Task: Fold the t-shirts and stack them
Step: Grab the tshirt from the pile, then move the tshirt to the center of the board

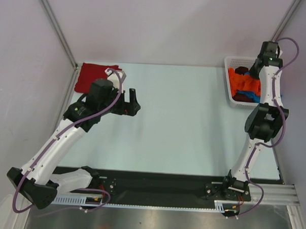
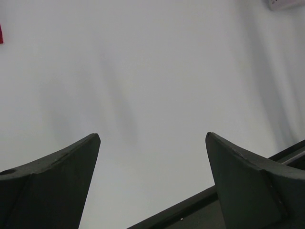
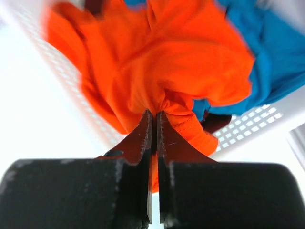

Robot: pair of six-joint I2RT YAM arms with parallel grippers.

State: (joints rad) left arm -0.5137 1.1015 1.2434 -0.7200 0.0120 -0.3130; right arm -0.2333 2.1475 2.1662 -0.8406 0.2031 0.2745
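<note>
Clenching only a bunched fold of the orange t-shirt in the upper-right basket, the right hand risked slipping, or dragging the blue t-shirt along; the left hand hung released.

The orange t-shirt is plain bright orange, no print. The blue t-shirt is plain bright blue, leaning turquoise. The maroon t-shirt shows only as a very dark sliver. The red t-shirt is plain dark red. The basket is white with a square-hole lattice pattern. The table is plain pale bluish white. The left gripper is matte black. The right gripper is black, with a reddish cast towards the tips. The left arm and right arm have white links and black joints. The cables are purple. The base strip is black.
</note>
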